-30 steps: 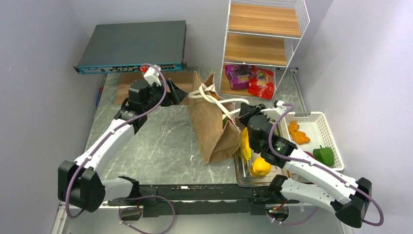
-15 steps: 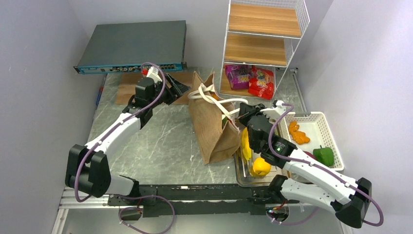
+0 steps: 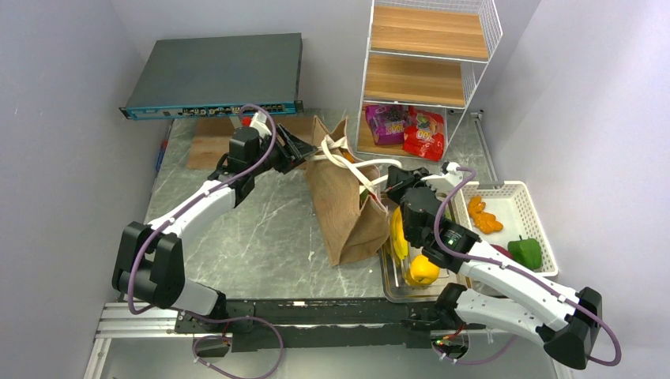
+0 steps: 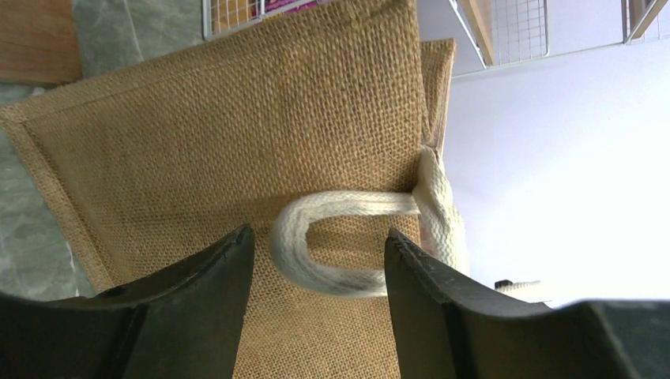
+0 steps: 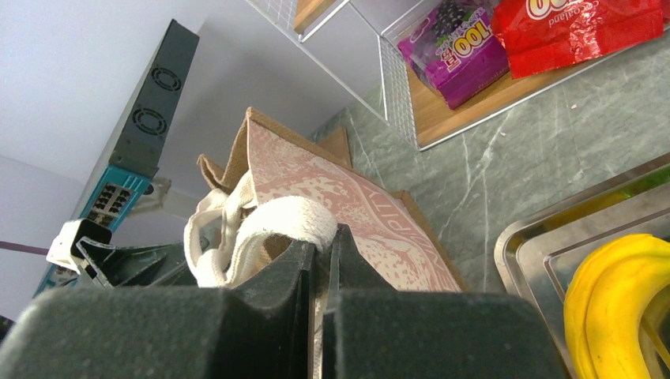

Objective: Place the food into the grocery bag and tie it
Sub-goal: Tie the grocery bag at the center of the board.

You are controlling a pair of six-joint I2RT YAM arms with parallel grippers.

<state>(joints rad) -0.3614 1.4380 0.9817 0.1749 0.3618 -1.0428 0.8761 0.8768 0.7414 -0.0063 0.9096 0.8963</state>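
The brown grocery bag stands mid-table, its cream rope handles loose on top. My left gripper is at the bag's upper left, open. In the left wrist view one handle loop lies against the bag's weave, between the spread fingers of the left gripper and untouched by them. My right gripper is at the bag's right edge, and in its wrist view the right gripper is shut on the other handle strap. Food outside the bag: snack packets, bananas, a yellow fruit.
A wire shelf rack stands at the back right. A metal tray and a white basket with a green pepper sit right of the bag. A flat wooden board and a dark equipment box lie at the back left.
My left arm has shifted slightly right, beside the bag's handle, and its jaws have narrowed around the loop. The right gripper has kept its grip and has not moved.
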